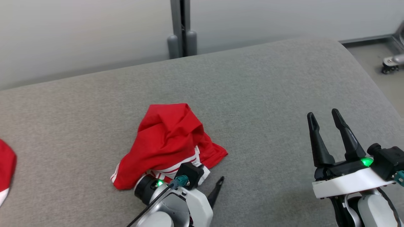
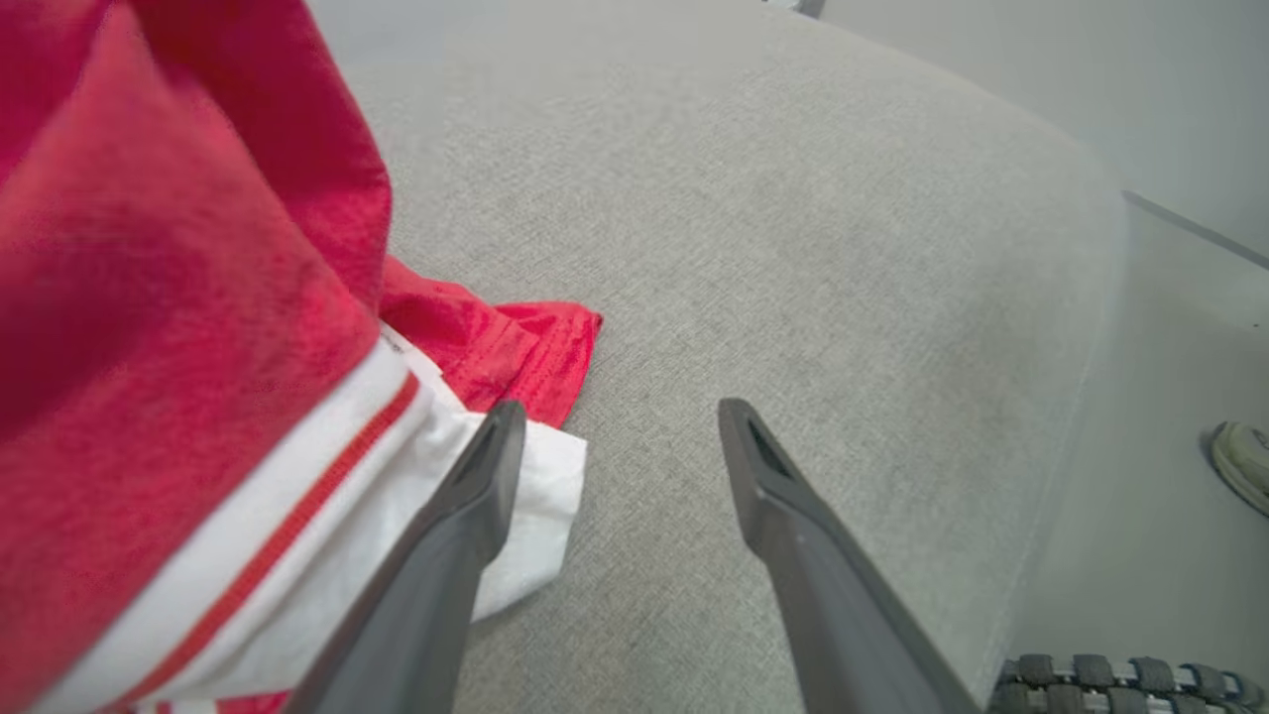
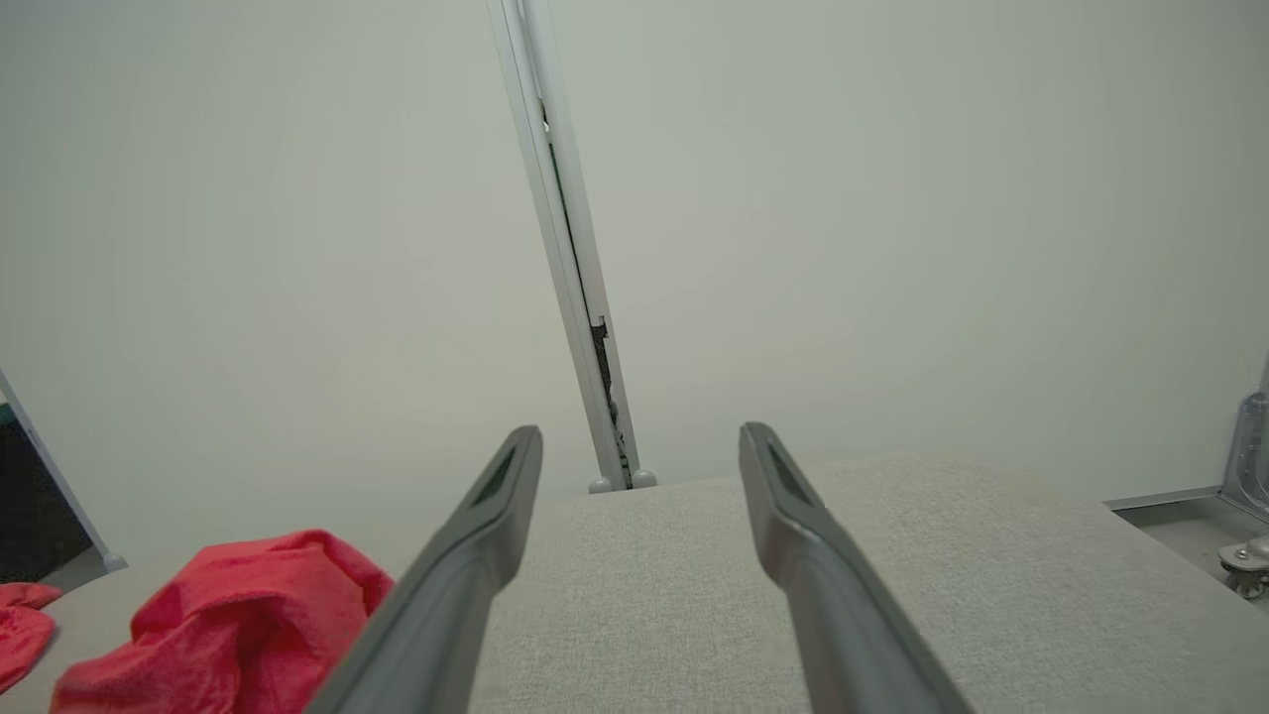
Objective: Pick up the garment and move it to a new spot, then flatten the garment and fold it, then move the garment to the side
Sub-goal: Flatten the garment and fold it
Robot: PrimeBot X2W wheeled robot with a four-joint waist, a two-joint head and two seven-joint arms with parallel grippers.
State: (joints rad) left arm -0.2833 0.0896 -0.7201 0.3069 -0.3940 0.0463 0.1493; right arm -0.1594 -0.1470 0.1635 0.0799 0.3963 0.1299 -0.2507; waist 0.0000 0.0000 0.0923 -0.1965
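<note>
Our left gripper [image 2: 623,407] stands with its two dark fingers spread apart and nothing between them, low over the wide grey woven padded surface [image 1: 252,94], just beside the crumpled red fabric garment with white striped trim [image 1: 167,138]; in the left wrist view one finger [image 2: 461,526] crosses the garment's white hem, and we cannot tell whether it touches. We see the pad's far edge and right corner rounded off, a pale plain wall [image 1: 79,31] behind it split by a grey upright post [image 1: 181,28], and grey floor [image 1: 366,60] past the right end with a small metal caster wheel [image 1: 386,67] on it. The garment lies heaped near the front, left of the middle. The left wrist sits just at the near side of the heap. Our right gripper [image 1: 323,113] hangs above the pad at the lower right, fingers parted and holding nothing, pointing toward the wall, well apart from the garment. A second piece of red cloth [image 1: 6,164] lies at the left edge, and bare pad stretches from the heap to the right end
</note>
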